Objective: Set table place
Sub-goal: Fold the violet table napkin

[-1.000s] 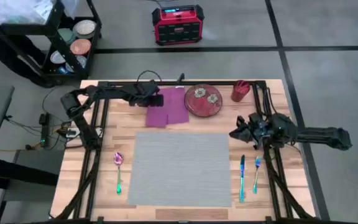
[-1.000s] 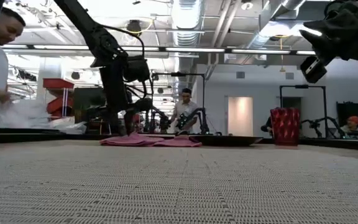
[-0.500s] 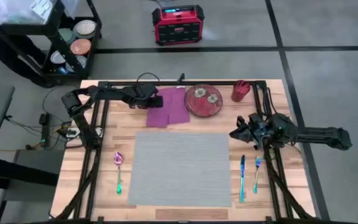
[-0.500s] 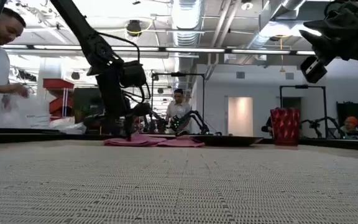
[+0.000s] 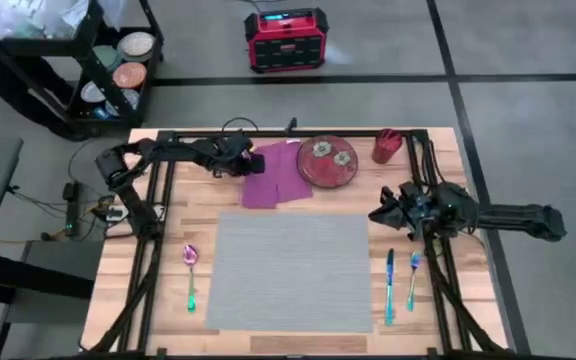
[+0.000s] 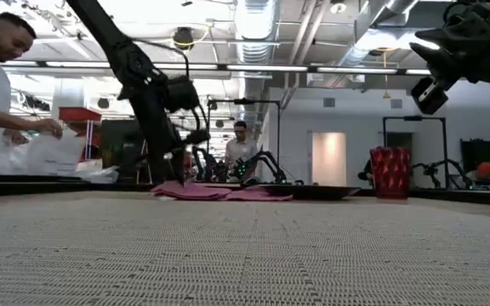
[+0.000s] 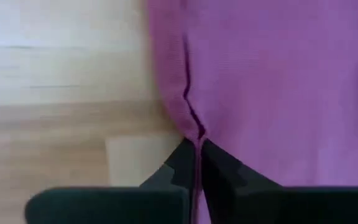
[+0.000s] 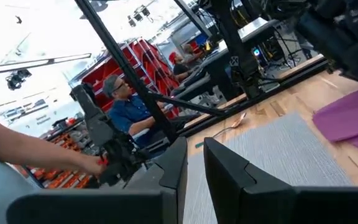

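Dragged slightly toward the plate [image 5: 328, 163], the magenta napkin [image 5: 276, 175] sits just beyond the grey placemat [image 5: 290, 270], its edge pinched in the left gripper [image 7: 197, 155]. Soft and limp, it is best held by a corner. Beside the placemat, the right gripper [image 5: 380, 215] hovers, fingers slightly parted.

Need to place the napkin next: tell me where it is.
High view: the magenta napkin lies at the table's far edge, between the left gripper pinching it and the plate.
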Robot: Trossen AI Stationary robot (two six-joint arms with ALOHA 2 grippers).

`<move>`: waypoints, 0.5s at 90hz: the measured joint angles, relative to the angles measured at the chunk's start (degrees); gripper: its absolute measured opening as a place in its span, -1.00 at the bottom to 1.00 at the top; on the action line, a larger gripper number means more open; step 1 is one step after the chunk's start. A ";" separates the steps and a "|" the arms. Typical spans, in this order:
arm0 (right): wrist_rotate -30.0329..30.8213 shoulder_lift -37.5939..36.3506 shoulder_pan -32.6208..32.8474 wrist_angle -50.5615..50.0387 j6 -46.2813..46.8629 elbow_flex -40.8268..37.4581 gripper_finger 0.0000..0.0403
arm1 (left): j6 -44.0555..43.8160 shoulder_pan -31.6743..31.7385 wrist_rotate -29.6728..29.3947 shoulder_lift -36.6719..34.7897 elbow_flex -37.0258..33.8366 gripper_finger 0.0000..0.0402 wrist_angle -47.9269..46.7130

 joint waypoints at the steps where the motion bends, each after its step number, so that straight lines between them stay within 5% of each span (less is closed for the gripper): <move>1: 0.00 0.00 0.00 -0.16 0.01 0.00 -0.79 | 0.01 0.04 -0.06 -0.43 0.00 -0.99 -0.12; 45: 0.03 0.01 0.00 -1.30 0.01 0.00 -0.79 | -3.64 1.15 -3.28 -16.39 0.16 -1.00 -5.05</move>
